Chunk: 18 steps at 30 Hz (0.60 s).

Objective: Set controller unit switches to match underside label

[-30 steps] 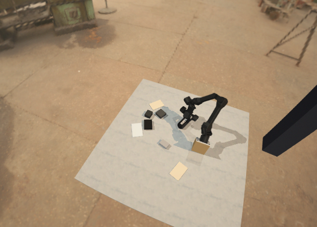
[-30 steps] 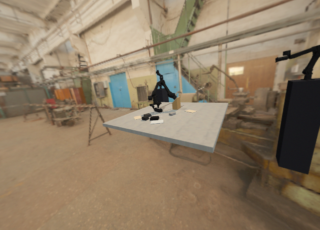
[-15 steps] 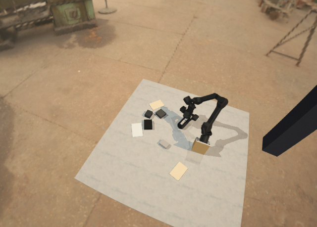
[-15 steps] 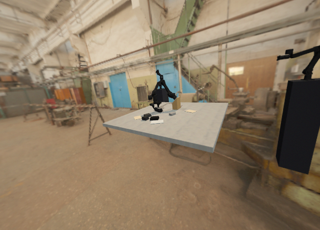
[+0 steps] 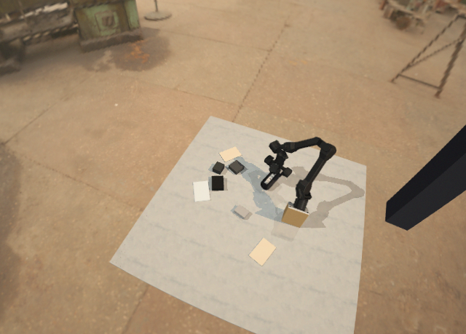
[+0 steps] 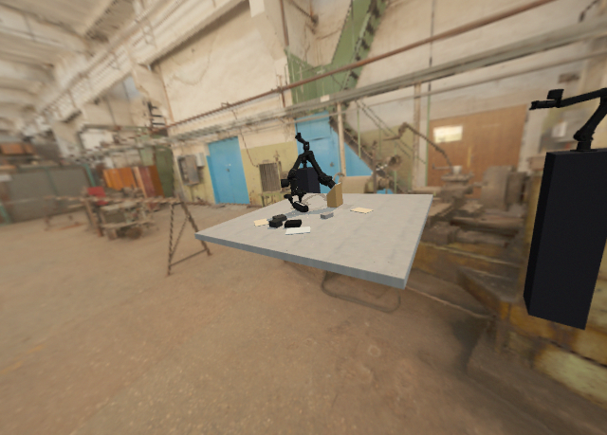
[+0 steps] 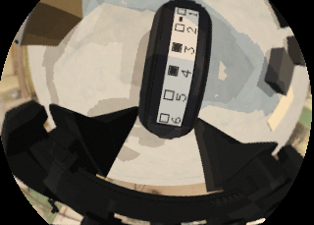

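The arm's gripper (image 7: 167,126) pinches the dark grey controller unit (image 7: 176,68) near the centre of the wrist view. Its jaws are partly spread and close on the unit's lower end from left and right. The unit's underside is turned to the lens.

The white label (image 7: 177,71) runs up the middle of the frame as a row of numbered squares. Squares 3 and 4 are filled, while 2, 5 and 6 are empty. Square 1, at the top of the label, is cut short by the curve of the casing and too small to read with confidence. The switches themselves face away and cannot be seen.

In the top view the arm reaches leftward from its tan base block (image 5: 294,215), just right of the frame's centre, with the unit hanging in the fingers over a bluish patch of the pale bench (image 5: 188,278). Whether its low end touches the surface cannot be told from above. In the exterior view it appears tilted, just above the bench top.

Left of the gripper lies a loose cluster:
- 2 dark grey blocks (image 5: 218,167) (image 5: 236,167)
- a black block (image 5: 217,183)
- a white card (image 5: 201,191)
- a cream card (image 5: 229,153)

A small light grey block (image 5: 242,211) sits lower, near the base, and a second cream card (image 5: 262,251) lies below it — well apart from the rest.
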{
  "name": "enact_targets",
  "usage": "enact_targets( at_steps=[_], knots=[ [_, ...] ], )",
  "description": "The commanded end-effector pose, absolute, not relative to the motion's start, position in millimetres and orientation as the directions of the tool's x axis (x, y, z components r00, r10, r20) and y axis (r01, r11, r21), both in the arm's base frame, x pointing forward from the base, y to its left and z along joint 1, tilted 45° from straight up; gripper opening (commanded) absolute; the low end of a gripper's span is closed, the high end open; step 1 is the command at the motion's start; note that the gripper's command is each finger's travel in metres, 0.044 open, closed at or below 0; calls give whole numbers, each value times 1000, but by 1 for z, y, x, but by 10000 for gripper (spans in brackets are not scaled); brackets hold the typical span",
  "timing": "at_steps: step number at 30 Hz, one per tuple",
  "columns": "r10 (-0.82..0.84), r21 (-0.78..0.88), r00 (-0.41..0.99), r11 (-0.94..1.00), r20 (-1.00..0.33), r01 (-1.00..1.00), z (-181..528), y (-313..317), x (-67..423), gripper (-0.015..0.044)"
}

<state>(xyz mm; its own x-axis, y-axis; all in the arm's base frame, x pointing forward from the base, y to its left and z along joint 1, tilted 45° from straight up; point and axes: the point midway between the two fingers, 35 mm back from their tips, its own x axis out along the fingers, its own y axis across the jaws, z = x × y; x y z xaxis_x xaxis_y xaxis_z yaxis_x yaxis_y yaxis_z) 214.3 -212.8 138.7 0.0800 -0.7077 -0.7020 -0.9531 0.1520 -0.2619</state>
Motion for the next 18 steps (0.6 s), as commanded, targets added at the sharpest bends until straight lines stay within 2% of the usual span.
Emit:
enact_targets(
  at_steps=[1, 18],
  knots=[
    [-708, -267, 87, 146, -701, -953, 142, -207, 216, 336],
    [-707, -267, 87, 147, -701, -953, 146, -194, 217, 336]
  ],
)
